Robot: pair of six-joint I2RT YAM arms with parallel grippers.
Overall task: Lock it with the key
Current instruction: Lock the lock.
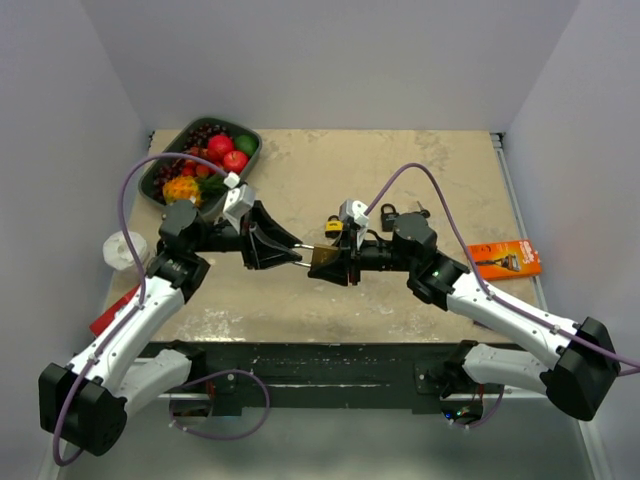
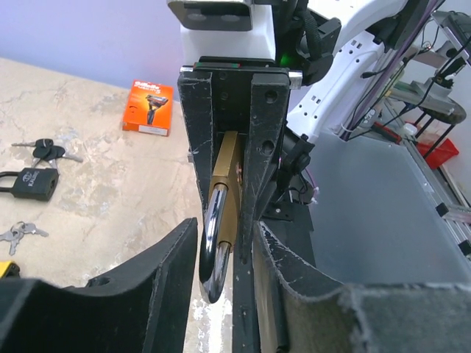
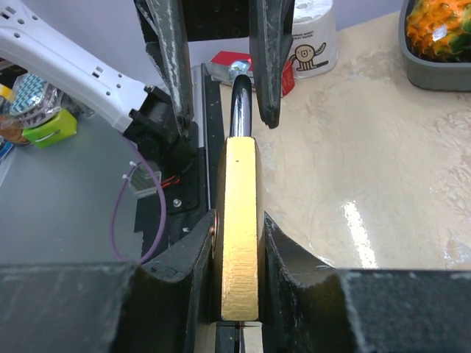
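One grey tray (image 1: 254, 148), upper left, holds dark grapes (image 1: 200, 132), red apples (image 1: 222, 146) and an orange fruit (image 1: 182, 188). At centre, the right gripper (image 1: 338, 264) clamps the brass padlock (image 3: 240, 220) by its body. The left gripper (image 1: 296, 252) stands parted around the shackle (image 3: 241, 110), not touching it. Keys (image 2: 50, 151) lie right of centre.

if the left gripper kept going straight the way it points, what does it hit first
Probably the brass padlock body clamped in the right gripper; the shackle sits between the open fingers of the left gripper. Depth is unclear, so the right gripper's fingertips could touch first.
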